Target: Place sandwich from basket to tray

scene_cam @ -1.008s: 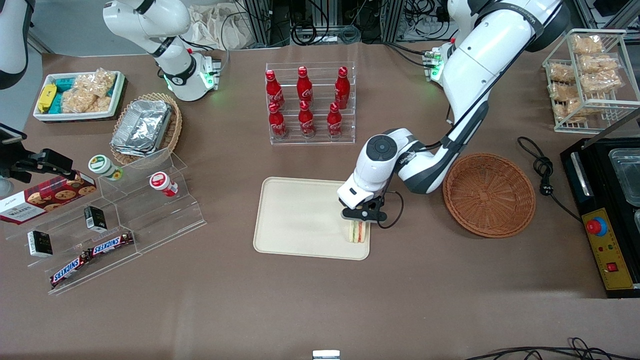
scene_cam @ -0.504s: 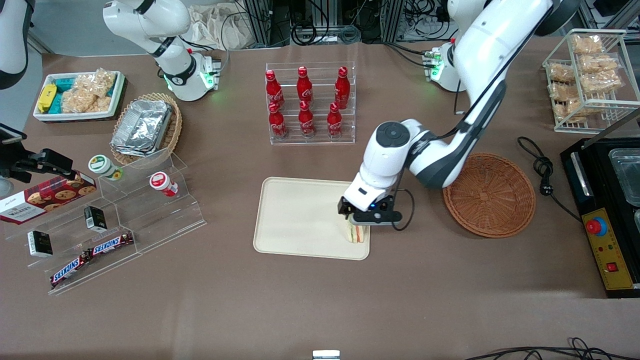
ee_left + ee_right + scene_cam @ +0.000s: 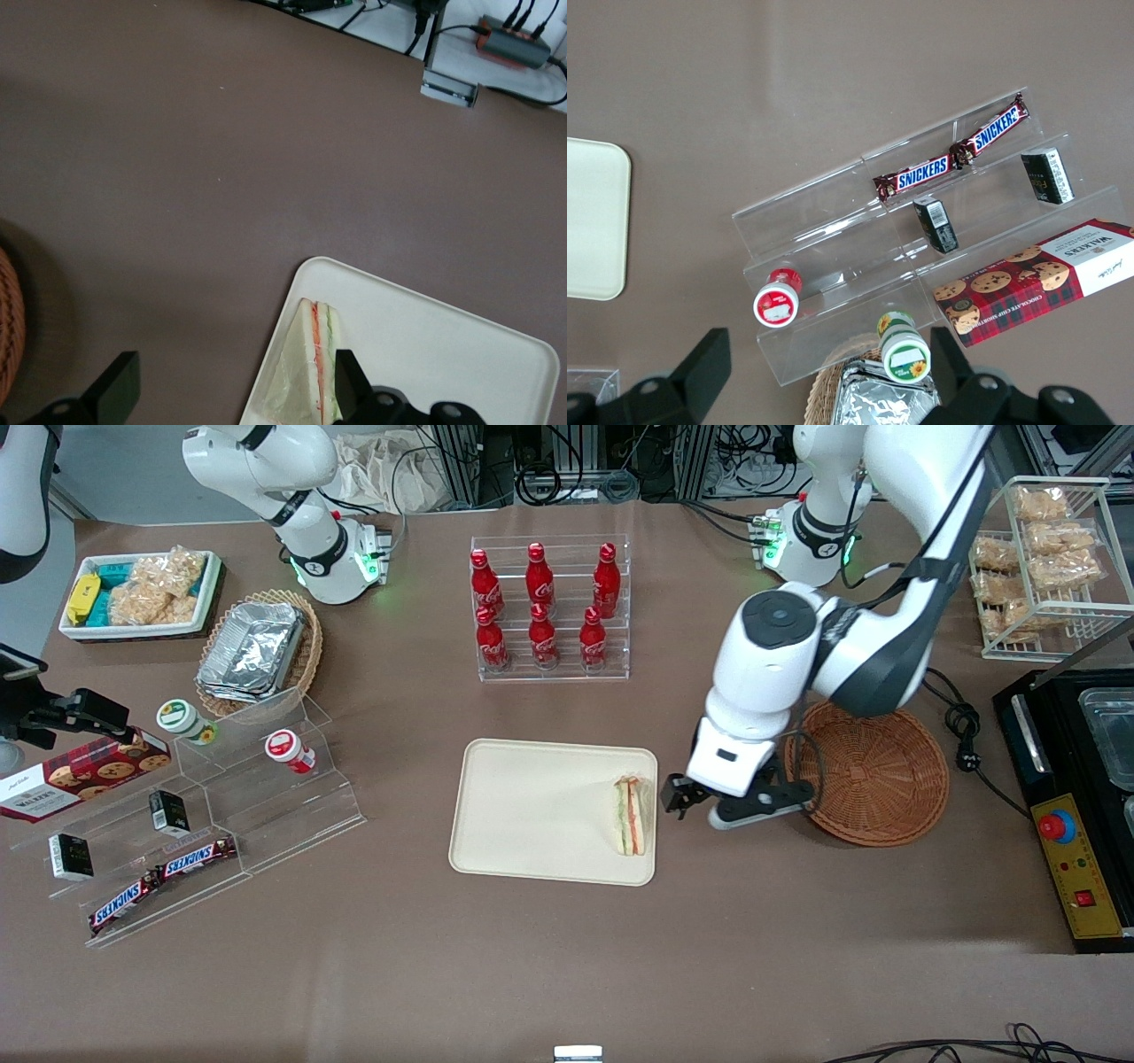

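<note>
On the tray (image 3: 532, 815) edge nearest the basket (image 3: 873, 775): sandwich (image 3: 631, 816) stands on its side, filling up | gripper (image 3: 740, 804) above bare table between tray and basket, fingers apart, empty | handling: likely light, soft, easily crushed; grip bread faces gently | placement looks done

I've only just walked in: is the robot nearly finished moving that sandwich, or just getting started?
It looks essentially finished. The sandwich stands on the tray, near the edge closest to the basket, which now holds nothing. The gripper is open with nothing in it, hanging over the table between tray and basket. Nothing seems left except perhaps parking the arm.
</note>
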{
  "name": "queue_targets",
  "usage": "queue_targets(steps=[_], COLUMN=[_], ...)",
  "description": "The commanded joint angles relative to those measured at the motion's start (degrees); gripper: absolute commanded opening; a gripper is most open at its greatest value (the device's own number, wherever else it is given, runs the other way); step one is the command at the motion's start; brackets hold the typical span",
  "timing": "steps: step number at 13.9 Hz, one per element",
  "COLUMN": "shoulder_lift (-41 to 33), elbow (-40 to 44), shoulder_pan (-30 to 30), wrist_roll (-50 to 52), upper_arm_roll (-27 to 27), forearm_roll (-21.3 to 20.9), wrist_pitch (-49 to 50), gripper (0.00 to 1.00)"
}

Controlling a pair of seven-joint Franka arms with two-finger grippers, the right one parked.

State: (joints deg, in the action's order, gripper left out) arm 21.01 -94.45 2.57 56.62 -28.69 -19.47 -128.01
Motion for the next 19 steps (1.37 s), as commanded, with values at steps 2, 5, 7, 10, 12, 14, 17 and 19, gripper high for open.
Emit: queue_targets(steps=[2,5,7,10,12,14,17,19], shoulder_lift=[-3.1,-8.9,-11.5,-16.2,-20.4,-23.1,-23.0,-22.7], elbow=[4.7,6.4,7.7,9.5,8.0,6.2,6.7,7.5], shoulder_pan=[-6.5,-10.1,-9.8,-8.4,-5.9,-5.0,-2.7,-2.6], wrist_roll=[-12.3,-25.3,-31.1,-41.4,-42.6,-42.6,-42.7,-44.0], upper_arm_roll=[-0.8,-0.2,4.8,13.6,18.8,20.3,22.1,23.1], forearm_roll=[9.7,17.3,18.1,23.1,23.2,23.0,22.7,23.2], wrist_pitch=[12.1,25.0,33.1,41.8,44.3,44.5,44.5,44.5], gripper=[0.99,0.99,0.99,0.99,0.99,0.99,0.99,0.99])
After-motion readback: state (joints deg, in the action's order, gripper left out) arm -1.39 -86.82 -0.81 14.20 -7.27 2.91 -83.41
